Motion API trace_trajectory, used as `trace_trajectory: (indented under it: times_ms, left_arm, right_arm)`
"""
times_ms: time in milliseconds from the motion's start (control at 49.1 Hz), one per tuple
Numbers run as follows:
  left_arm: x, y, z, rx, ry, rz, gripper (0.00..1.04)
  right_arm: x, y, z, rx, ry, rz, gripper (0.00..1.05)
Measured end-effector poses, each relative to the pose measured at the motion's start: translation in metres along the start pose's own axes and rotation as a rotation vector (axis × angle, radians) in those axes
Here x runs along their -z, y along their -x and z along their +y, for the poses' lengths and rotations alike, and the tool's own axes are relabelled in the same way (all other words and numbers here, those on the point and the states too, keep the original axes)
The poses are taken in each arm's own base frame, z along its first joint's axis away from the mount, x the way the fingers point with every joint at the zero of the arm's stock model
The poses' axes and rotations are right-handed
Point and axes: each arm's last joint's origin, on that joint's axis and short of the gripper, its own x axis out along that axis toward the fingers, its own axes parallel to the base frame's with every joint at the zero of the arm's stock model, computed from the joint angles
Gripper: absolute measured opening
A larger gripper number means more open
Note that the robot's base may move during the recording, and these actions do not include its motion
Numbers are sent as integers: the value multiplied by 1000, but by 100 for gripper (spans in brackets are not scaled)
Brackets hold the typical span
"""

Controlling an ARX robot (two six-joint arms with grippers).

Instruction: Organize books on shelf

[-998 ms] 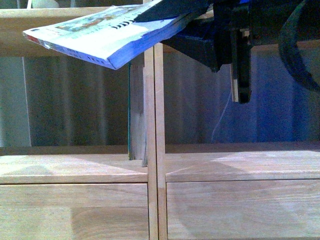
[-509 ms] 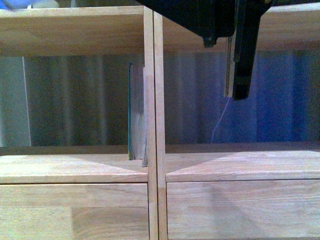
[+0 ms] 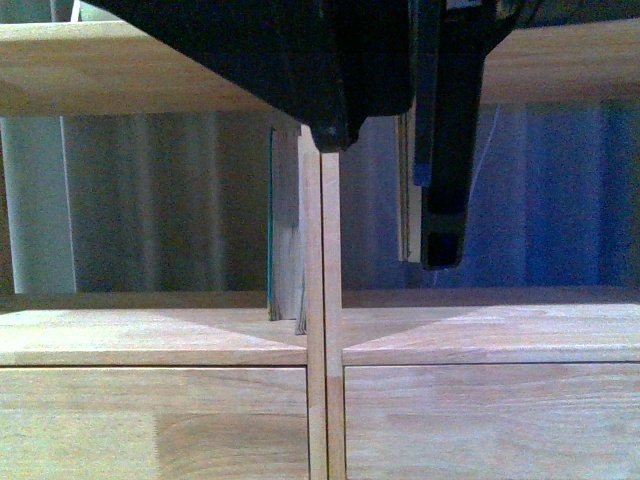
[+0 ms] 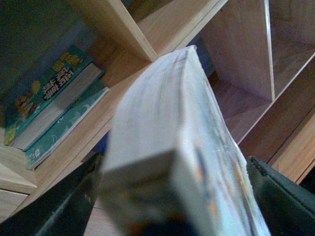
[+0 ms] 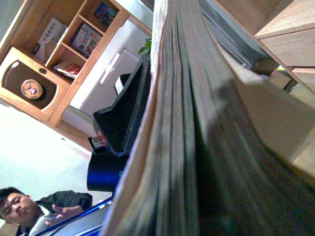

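1. Light-wood shelf (image 3: 150,70): two books (image 3: 285,240) stand in its left box (image 3: 150,335), against the middle wall (image 3: 325,300).
2. Left end effector (image 4: 172,169) pinches one white book (image 4: 167,123), near the shelf.
3. Right end effector (image 3: 430,235) pinches one thin book (image 3: 407,190), upright.

Your shelf (image 3: 150,340) is smooth, matt pale wood with visible grain; the white softcover (image 4: 162,123) and pale book (image 5: 187,123) show matt paper edges.

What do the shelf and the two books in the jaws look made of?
Shelf: light wood, matte, grain and joined strips visible; possibly veneer. White book in the left jaws: paper, seemingly softcover, page block visible, printed cover, perhaps glossy. Pale book in the right jaws: paper, layered page edges visible; cover unclear.
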Motion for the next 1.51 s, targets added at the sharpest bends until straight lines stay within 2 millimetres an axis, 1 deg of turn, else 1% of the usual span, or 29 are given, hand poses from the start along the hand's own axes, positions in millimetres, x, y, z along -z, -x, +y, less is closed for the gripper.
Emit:
trace_trajectory:
  times_ms: [41,61,163,265,306,428,530,631,693,733,896,917,978,998,1080,1141,1181,1202,1222,1243,1263,1365,1426,1467,1507]
  left_arm:
    - [0,0,0,-1,0,1,82]
    - [0,0,-1,-1,-1,3,79]
    - [1,0,-2,0,-9,6,68]
    - [0,0,-2,2,-12,4,54]
    - [0,0,-2,2,-12,4,50]
    - [0,0,-3,3,-10,2,35]
    - [0,-2,-5,3,11,-6,19]
    - [-1,-3,-8,7,38,-10,10]
    - [-1,-3,-9,8,50,-13,8]
    - [-1,-4,-9,6,53,-12,7]
    - [0,-4,-7,-36,47,-8,7]
    - [-1,-4,-7,-43,43,-6,7]
    - [-3,-4,-7,-61,29,-7,7]
    - [-5,-4,-7,-73,15,-9,7]
    - [-15,-4,-5,-140,-53,-26,7]
    - [-20,-4,-4,-182,-92,-32,7]
    - [-25,-4,-3,-231,-148,-42,7]
    - [-26,-4,-2,-245,-166,-44,7]
    - [-29,-4,-2,-273,-216,-45,7]
    - [-30,-4,-1,-286,-225,-47,7]
    - [-32,-4,0,-311,-270,-48,7]
    - [-42,-4,0,-392,-428,-66,7]
    - [-52,-5,-2,-443,-598,-97,7]
    - [-57,-5,-1,-466,-695,-113,7]
    - [-62,-5,0,-490,-791,-129,7]
  right_arm:
    - [0,0,0,0,0,0,7]
    - [0,0,0,0,1,0,7]
    - [0,0,0,1,1,-1,7]
    - [-1,0,-1,3,1,-4,7]
    - [-1,1,-1,4,1,-4,7]
    - [-2,2,-2,13,0,-10,7]
    - [-3,3,-6,37,-7,-16,7]
    - [-4,3,-9,49,-12,-16,7]
    - [-5,3,-9,53,-13,-18,7]
    - [-5,4,-10,55,-14,-19,13]
    - [-6,5,-11,68,-18,-31,43]
    - [-7,5,-12,75,-18,-37,48]
    - [-9,6,-14,91,-17,-56,59]
    - [-11,7,-16,104,-11,-71,64]
    - [-23,13,-24,173,45,-151,79]
    - [-30,17,-28,215,82,-197,85]
    - [-40,22,-34,280,142,-257,92]
    - [-42,23,-35,296,149,-274,93]
    - [-47,26,-38,332,185,-303,97]
    - [-50,28,-40,350,192,-320,98]
    - [-55,31,-43,389,226,-350,99]
    - [-73,46,-60,555,317,-465,97]
    - [-85,59,-76,672,382,-537,98]
    - [-91,69,-85,748,395,-566,98]
    - [-95,74,-91,794,401,-572,98]
